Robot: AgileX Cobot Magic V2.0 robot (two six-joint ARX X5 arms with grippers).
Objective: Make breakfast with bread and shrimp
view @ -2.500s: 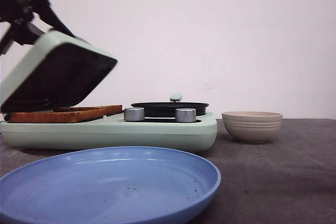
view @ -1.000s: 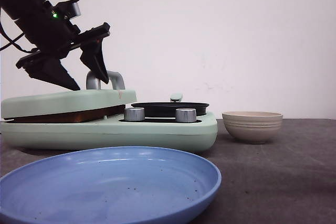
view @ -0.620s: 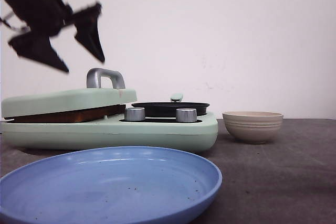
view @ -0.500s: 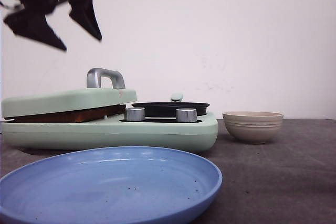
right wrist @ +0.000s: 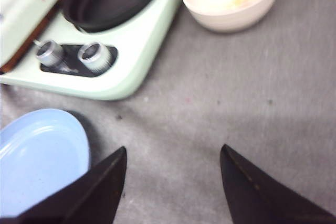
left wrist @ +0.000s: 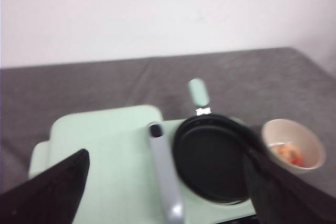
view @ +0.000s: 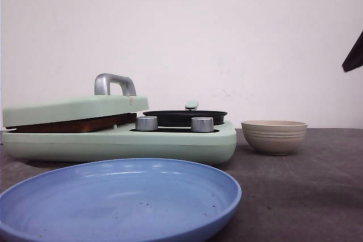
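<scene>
A mint-green breakfast maker (view: 170, 140) sits on the dark surface (view: 306, 191), its lid (view: 74, 109) closed over browned bread (view: 74, 124). Beside the lid rests a black pan (view: 184, 116). A beige bowl (view: 274, 136) stands right, a blue plate (view: 119, 202) in front.

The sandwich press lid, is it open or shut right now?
Shut: the lid lies down on the toasted bread, handle free.

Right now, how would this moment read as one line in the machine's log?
sandwich press lid: shut on bread | left claw: open, above press | right claw: open, empty | blue plate: empty
</scene>
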